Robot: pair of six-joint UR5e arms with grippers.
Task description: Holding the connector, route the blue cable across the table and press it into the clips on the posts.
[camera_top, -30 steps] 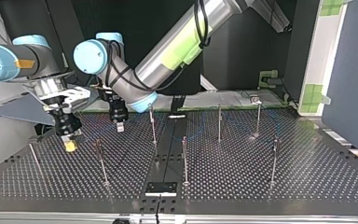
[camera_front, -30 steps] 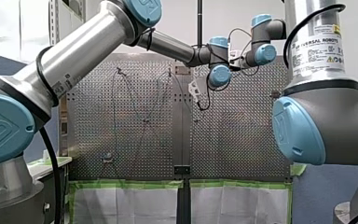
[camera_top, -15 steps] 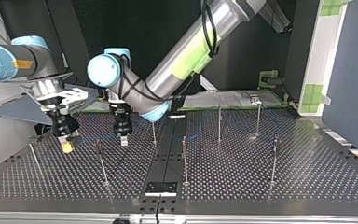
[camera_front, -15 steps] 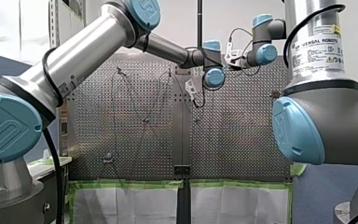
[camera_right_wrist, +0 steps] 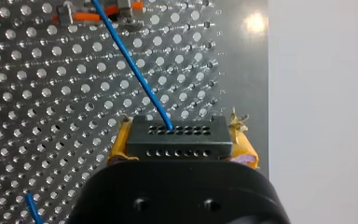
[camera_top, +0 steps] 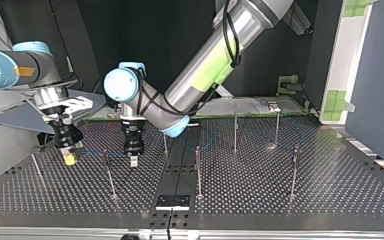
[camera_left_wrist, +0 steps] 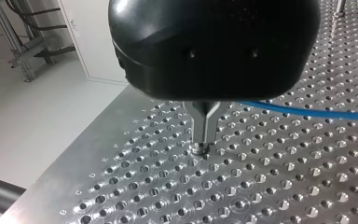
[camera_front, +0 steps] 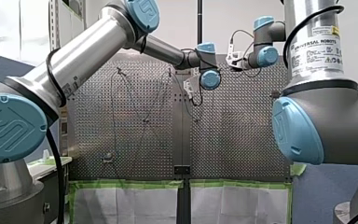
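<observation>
My right gripper [camera_right_wrist: 177,148] is shut with its yellow pads [camera_right_wrist: 243,148] on the black connector [camera_right_wrist: 176,135]. The blue cable [camera_right_wrist: 133,70] leaves the connector's face and runs ahead to an orange clip [camera_right_wrist: 93,15] on the plate. In the top view my right gripper [camera_top: 70,159] hangs low at the left. My left gripper [camera_top: 133,161] stands just right of a thin post [camera_top: 108,172], pointing straight down. Its metal fingers [camera_left_wrist: 204,128] are shut, tips at the perforated table [camera_left_wrist: 270,186], and the blue cable [camera_left_wrist: 307,112] passes close behind them.
Several thin upright posts stand across the plate, among them post [camera_top: 165,135], post [camera_top: 198,170], post [camera_top: 235,131] and post [camera_top: 294,170]. A small black block [camera_top: 172,201] sits at the near edge. The plate's edge [camera_left_wrist: 98,140] lies beside my left gripper.
In the top view my left gripper has swung towards the camera and down, close to the plate beside the post. My right gripper has sunk slightly with the connector.
</observation>
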